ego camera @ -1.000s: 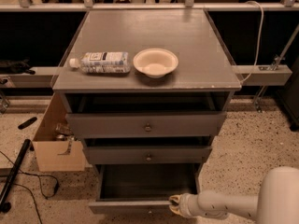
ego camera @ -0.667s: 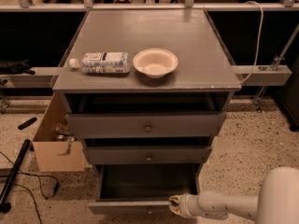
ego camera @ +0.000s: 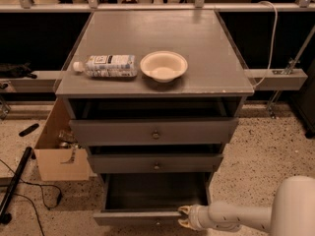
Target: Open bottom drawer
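The bottom drawer (ego camera: 147, 193) of the grey cabinet is pulled well out, showing its dark grey interior; its thin front panel (ego camera: 133, 217) lies at the lower edge of the camera view. My gripper (ego camera: 183, 217) reaches in from the lower right on a white arm (ego camera: 236, 217) and sits at the right end of that front panel, one fingertip above the panel's top edge and one below it. The drawer's knob is visible.
Two wider drawers with round knobs, top (ego camera: 155, 134) and middle (ego camera: 156, 166), sit above, slightly out. A plastic bottle (ego camera: 106, 65) lying down and a cream bowl (ego camera: 164, 66) rest on the cabinet top (ego camera: 211, 48). A cardboard box (ego camera: 59, 146) and cables lie left on the floor.
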{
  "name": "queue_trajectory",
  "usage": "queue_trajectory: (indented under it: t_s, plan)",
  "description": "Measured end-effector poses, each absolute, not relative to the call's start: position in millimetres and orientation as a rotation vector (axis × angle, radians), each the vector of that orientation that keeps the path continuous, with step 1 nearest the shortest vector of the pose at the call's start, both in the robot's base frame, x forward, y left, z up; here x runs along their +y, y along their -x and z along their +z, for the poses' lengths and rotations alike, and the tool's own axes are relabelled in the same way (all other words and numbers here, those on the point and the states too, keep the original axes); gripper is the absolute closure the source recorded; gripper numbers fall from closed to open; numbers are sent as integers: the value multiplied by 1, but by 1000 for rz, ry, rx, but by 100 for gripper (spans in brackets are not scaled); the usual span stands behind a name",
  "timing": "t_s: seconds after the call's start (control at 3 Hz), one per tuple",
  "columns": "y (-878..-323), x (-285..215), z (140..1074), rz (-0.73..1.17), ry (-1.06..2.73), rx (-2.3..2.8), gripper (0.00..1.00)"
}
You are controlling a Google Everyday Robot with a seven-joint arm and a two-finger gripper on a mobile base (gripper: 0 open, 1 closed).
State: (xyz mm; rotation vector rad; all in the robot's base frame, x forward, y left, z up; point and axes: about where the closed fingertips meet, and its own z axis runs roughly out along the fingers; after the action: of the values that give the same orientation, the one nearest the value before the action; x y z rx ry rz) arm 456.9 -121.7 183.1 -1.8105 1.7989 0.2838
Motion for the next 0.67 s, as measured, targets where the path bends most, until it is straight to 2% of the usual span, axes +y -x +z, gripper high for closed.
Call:
queue_trajectory:
  t_s: [0.33, 0.67]
  plan:
    - [-457, -122, 183, 284, 1811, 1799, 8]
    - [-457, -122, 183, 284, 1811, 1799, 0]
